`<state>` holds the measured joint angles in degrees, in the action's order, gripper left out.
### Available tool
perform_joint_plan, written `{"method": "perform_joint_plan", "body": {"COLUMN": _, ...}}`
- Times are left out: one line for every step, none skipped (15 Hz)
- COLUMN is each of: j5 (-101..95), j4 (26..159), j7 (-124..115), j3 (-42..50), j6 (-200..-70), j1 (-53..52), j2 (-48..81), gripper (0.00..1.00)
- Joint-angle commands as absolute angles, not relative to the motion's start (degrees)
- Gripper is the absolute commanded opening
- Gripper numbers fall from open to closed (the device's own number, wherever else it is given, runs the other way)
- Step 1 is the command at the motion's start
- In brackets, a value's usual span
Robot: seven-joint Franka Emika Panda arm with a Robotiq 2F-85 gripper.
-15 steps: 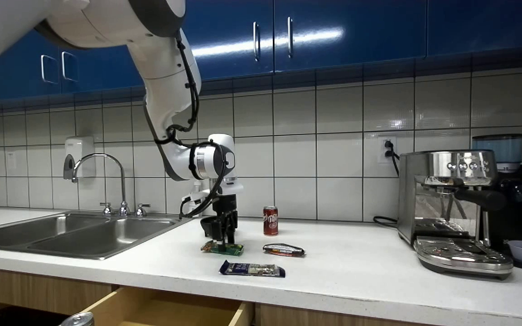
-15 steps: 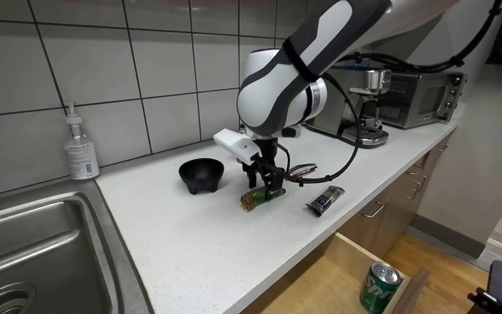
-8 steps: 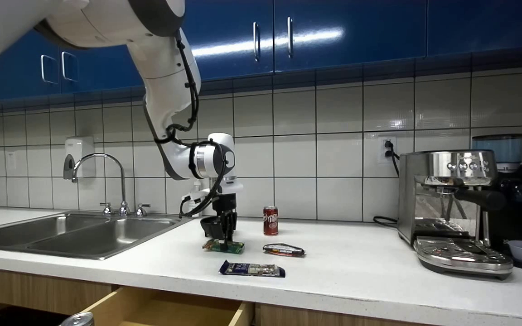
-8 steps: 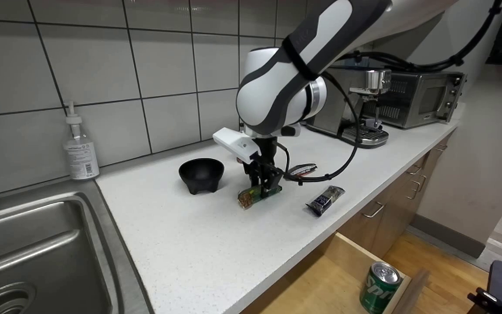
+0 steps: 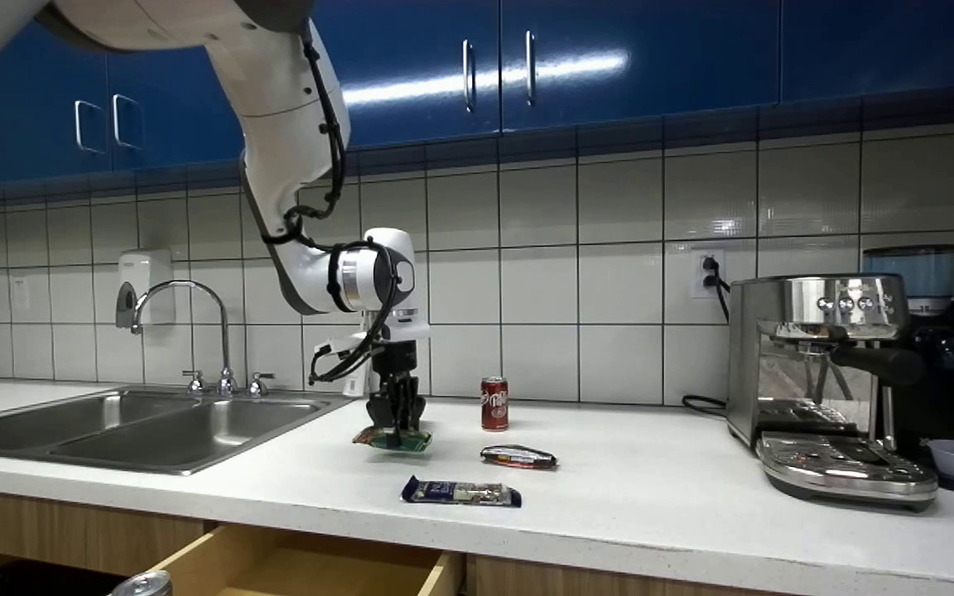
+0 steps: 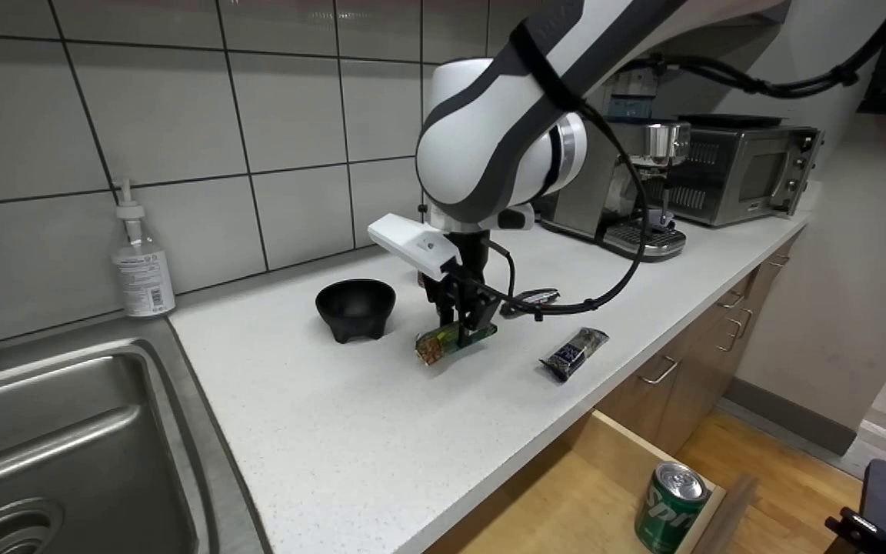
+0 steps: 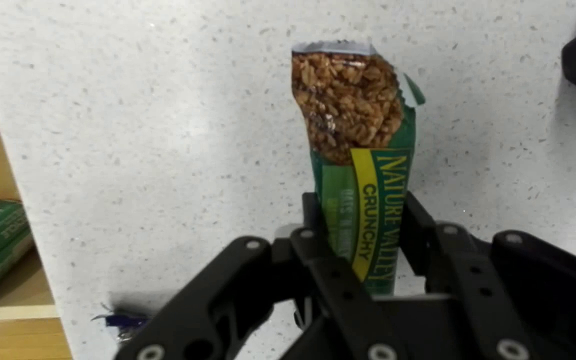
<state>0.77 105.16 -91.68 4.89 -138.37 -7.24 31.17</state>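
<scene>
I had the gripper clamped on the granola bar, its 2 fingers pressing the bar's long edges from opposite sides near the middle. In the wrist view I could read NATURE VALLEY and CRUNCHY on the green part, and the end printed with brown oats pointed away from the gripper. In both exterior views the bar showed beneath the gripper, and it looked just clear of the white counter, a faint shadow under it. Nearby, in an exterior view, lay 2 others: a dark blue bar close to the counter's front edge and a black-and-silver bar farther back, both apart from my grip. A red can stood upright behind them, near the tiled wall. In an exterior view I had the black bowl near the granola bar but apart from it, toward the wall. Below the counter's front edge a drawer was pulled open, with a green can upright inside it. A pump bottle stood at the back by the sink, and well off along the counter I could make out the espresso machine.
</scene>
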Motion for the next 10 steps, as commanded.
{"method": "perform_joint_plan", "body": {"j5": 2.1, "j4": 113.7, "j7": -90.7, "j3": 4.1, "j6": -138.7, "j1": -7.6, "j2": 23.8, "gripper": 0.15}}
{"method": "perform_joint_plan", "body": {"j5": 2.1, "j4": 115.4, "j7": -90.9, "j3": 3.9, "j6": -138.6, "j1": -7.8, "j2": 22.5, "gripper": 0.15}}
{"method": "perform_joint_plan", "body": {"j5": 2.3, "j4": 117.3, "j7": -90.7, "j3": 3.5, "j6": -138.6, "j1": -7.7, "j2": 21.2, "gripper": 0.15}}
{"method": "perform_joint_plan", "body": {"j5": 2.4, "j4": 119.2, "j7": -90.8, "j3": 3.2, "j6": -138.7, "j1": -7.7, "j2": 20.0, "gripper": 0.15}}
{"method": "perform_joint_plan", "body": {"j5": 2.6, "j4": 121.2, "j7": -90.9, "j3": 2.9, "j6": -138.8, "j1": -7.8, "j2": 18.7, "gripper": 0.15}}
{"method": "perform_joint_plan", "body": {"j5": 3.0, "j4": 122.8, "j7": -90.7, "j3": 2.5, "j6": -138.8, "j1": -7.7, "j2": 17.6, "gripper": 0.15}}
{"method": "perform_joint_plan", "body": {"j5": 3.2, "j4": 124.6, "j7": -90.8, "j3": 2.1, "j6": -138.8, "j1": -7.7, "j2": 16.5, "gripper": 0.15}}
{"method": "perform_joint_plan", "body": {"j5": 3.4, "j4": 126.2, "j7": -90.9, "j3": 1.8, "j6": -138.9, "j1": -7.8, "j2": 15.4, "gripper": 0.15}}
{"method": "perform_joint_plan", "body": {"j5": 3.9, "j4": 127.9, "j7": -90.8, "j3": 1.4, "j6": -139.1, "j1": -7.7, "j2": 14.3, "gripper": 0.15}}
{"method": "perform_joint_plan", "body": {"j5": 4.4, "j4": 129.3, "j7": -90.9, "j3": 1.0, "j6": -139.2, "j1": -7.7, "j2": 13.4, "gripper": 0.15}}
